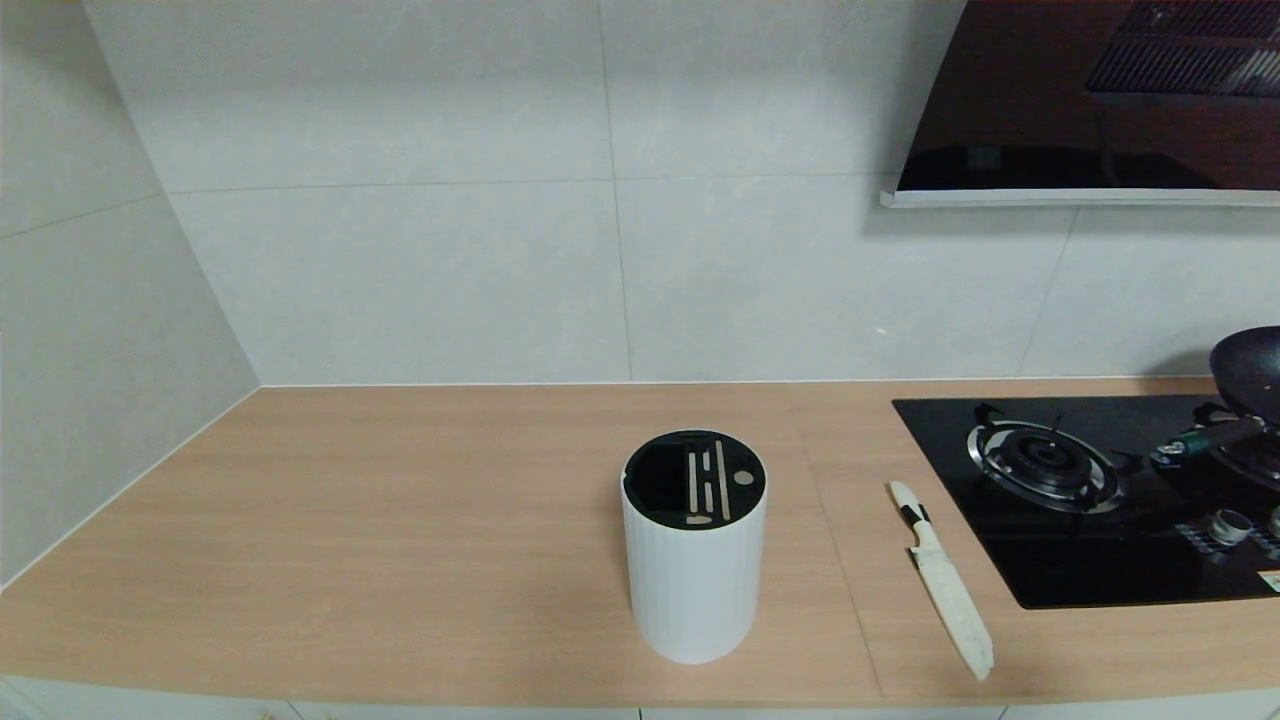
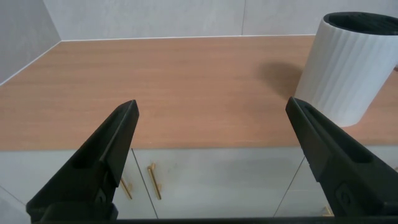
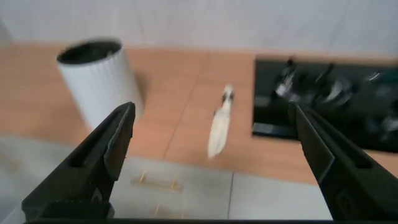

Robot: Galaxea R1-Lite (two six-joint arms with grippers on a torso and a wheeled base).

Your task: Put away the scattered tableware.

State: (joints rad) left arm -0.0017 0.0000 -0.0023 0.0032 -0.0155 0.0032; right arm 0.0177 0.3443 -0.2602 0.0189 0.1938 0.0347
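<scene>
A wooden worktop runs along a tiled wall. From the head view, looking down, a white ribbed cylinder, the knife holder, stands upright near the worktop's front edge. Its black top insert has one wide opening, several narrow slots and a small round hole.

To the holder's right, apart from it, a knife lies flat on the worktop just beside a black gas hob. Its pale handle points toward the wall and its white blade toward the front edge. A dark pan sits on the hob's far burner, under a dark range hood.

The left wrist view looks from in front of and above the worktop's edge. The left gripper has its black jaws spread wide with nothing between them. Beyond them are the holder's ribbed side and pale cabinet fronts with slim gold handles.

In the right wrist view, the right gripper also has its jaws spread wide and holds nothing. Between them lie the knife and the hob's near corner, with the holder beyond the left jaw.
</scene>
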